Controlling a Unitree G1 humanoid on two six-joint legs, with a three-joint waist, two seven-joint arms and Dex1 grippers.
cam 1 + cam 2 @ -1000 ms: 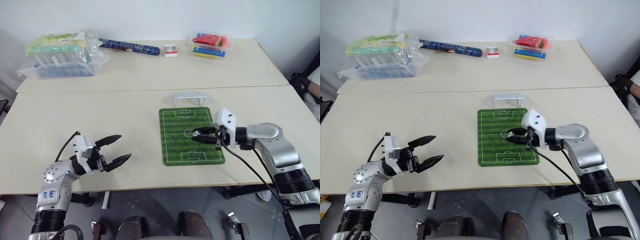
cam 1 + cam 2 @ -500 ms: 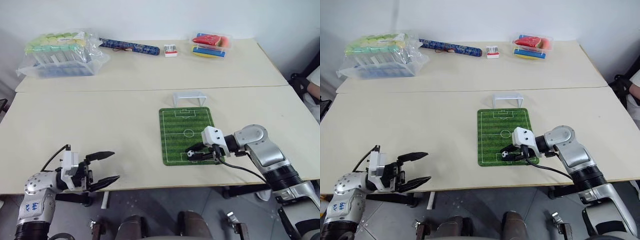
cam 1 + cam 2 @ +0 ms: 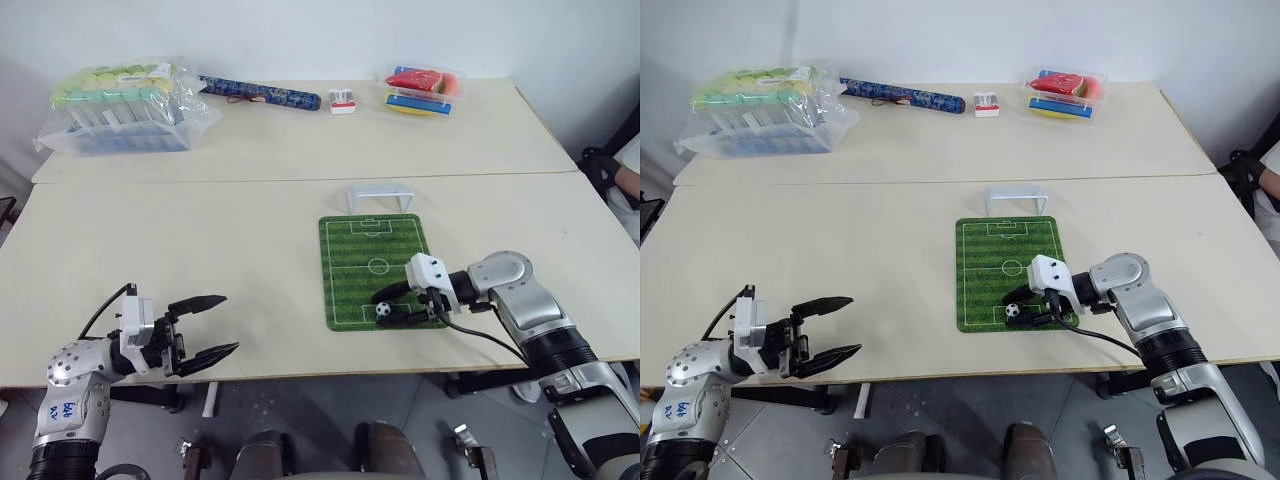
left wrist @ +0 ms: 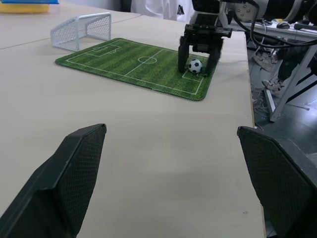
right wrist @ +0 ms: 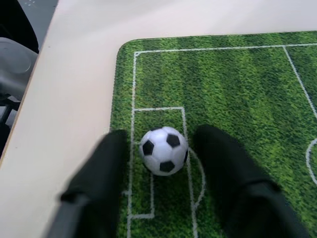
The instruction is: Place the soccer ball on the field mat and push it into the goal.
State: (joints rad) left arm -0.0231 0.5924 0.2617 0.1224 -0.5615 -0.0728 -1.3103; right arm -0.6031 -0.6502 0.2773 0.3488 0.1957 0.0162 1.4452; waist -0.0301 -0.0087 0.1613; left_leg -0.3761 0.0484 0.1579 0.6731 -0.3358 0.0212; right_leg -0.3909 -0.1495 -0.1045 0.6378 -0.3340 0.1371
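Although the soccer ball [image 5: 163,150] now rests on the field mat [image 3: 352,262], inside the near penalty box, it has not yet been pushed. The right gripper [image 5: 163,163] has let go: its two black fingers [image 5: 96,178] stand apart on either side of the ball, with a visible gap on each side in the right wrist view. The left gripper [image 3: 200,327] hangs spread and empty over the near left edge of the table [image 3: 200,230], well apart from the mat.

Risks, as judged:
- The ball sits loose on a flat surface; a finger brushing it on withdrawal could roll it sideways off the mat.
- The near edge of the mat lies close to the near edge of the table; a backward nudge could send the ball off the table altogether.
- The goal [image 3: 380,194] stands just beyond the far edge of the mat and is narrower than the mat. An off-centre push would miss a post or knock the light frame.

Open room:
- The full length of the mat between ball and goal is unobstructed.
- Bare table lies to the left and right of the mat.
- The bagged tubes [image 3: 120,105], the blue patterned pouch [image 3: 258,94], the small white and red box [image 3: 342,101] and the tray of coloured items [image 3: 423,90] lie on the far table, well apart from the path.
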